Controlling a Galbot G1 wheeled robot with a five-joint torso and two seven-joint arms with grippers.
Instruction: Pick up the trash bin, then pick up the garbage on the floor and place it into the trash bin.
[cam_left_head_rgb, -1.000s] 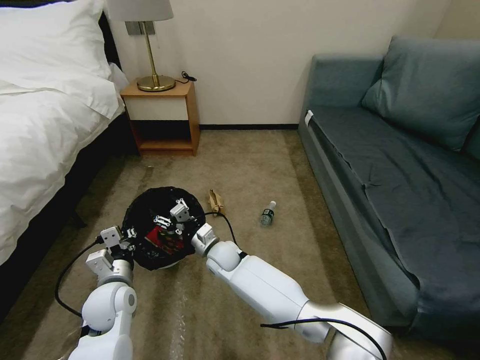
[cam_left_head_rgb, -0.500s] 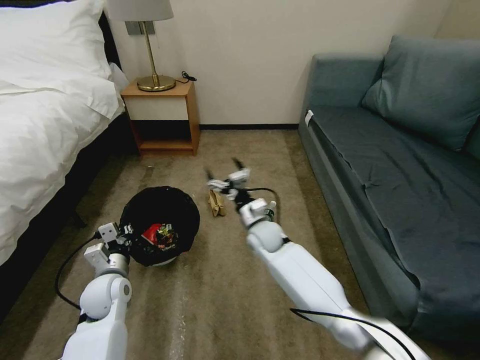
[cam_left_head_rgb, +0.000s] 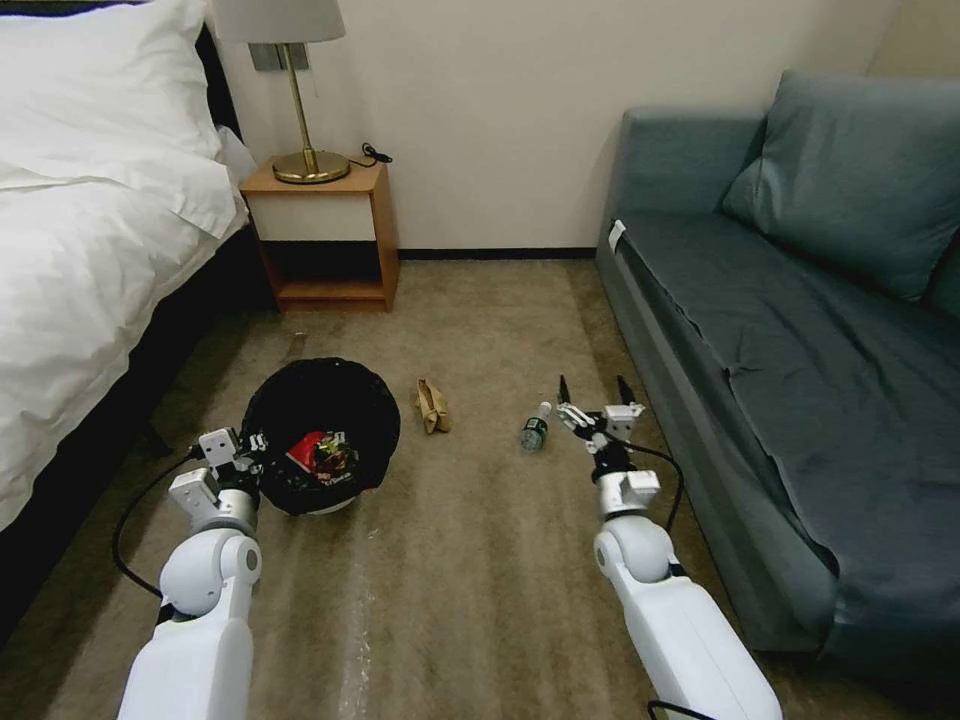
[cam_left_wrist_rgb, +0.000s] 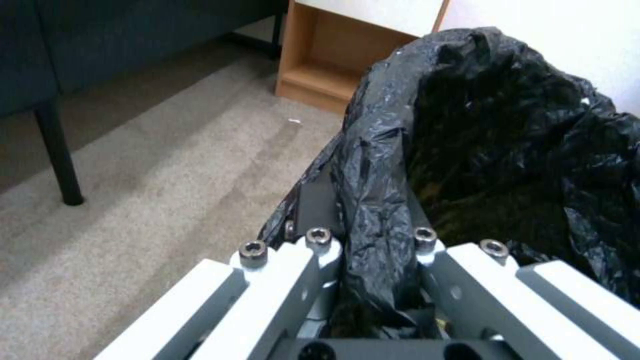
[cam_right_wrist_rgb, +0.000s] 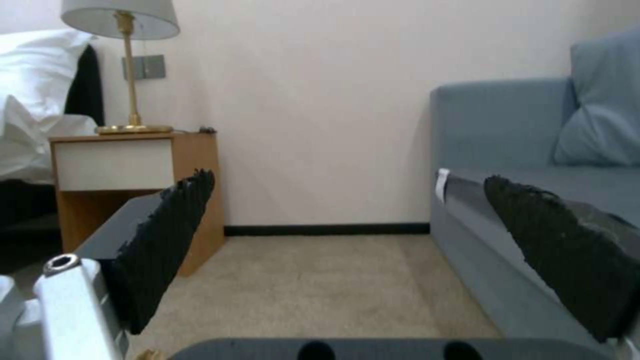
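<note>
The trash bin, white with a black bag lining, is held off the carpet by my left gripper, which is shut on its near rim. A red packet and a dark wrapper lie inside it. On the floor, a crumpled tan paper bag lies just right of the bin. A small clear bottle with a white cap lies farther right. My right gripper hovers open and empty, just right of the bottle. Its black pads stand wide apart.
A bed runs along the left, its dark leg close to the bin. A wooden nightstand with a lamp stands at the back wall. A blue sofa lines the right side, close to my right arm.
My right gripper left the bin, swung right past the paper bag and now hangs open beside the bottle. The red packet stays in the bin. The left arm barely moved.
</note>
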